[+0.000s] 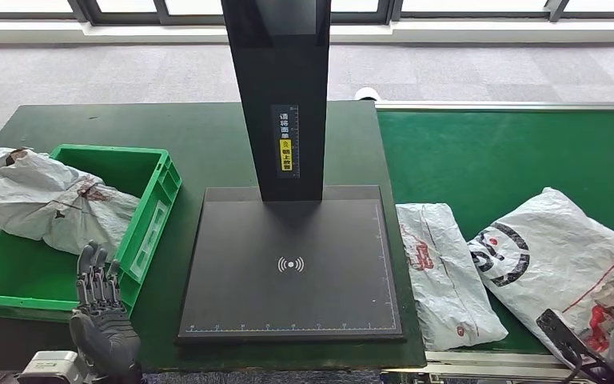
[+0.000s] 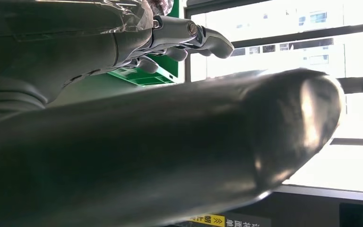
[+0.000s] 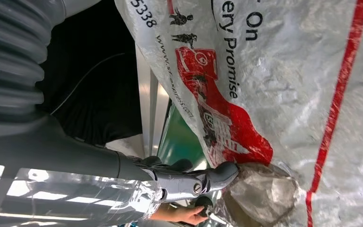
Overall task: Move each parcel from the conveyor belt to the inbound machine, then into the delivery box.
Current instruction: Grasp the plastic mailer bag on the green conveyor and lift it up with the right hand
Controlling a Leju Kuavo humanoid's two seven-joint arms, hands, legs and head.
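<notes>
White woven-plastic courier print marks the large parcel bag (image 1: 552, 256) lying on the green conveyor belt (image 1: 480, 160): a black ring logo in the head view, and up close "ery Promise", "On", "5338", a web address too small to read surely, and a red van graphic, while a narrower white parcel bag (image 1: 444, 272) lies just beside it, next to the black inbound machine platform (image 1: 292, 264) whose post carries a yellow-and-white Chinese label. The right hand (image 1: 608, 340), cut off at the frame's corner, has a fingertip (image 3: 224, 172) touching the large bag's crumpled brown patch, though I cannot tell whether it has closed on it. The left hand (image 1: 100, 320) stands upright, fingers straight and apart, holding nothing, before the green plastic delivery box (image 1: 156, 208) where a crumpled white bag (image 1: 48, 200) lies.
</notes>
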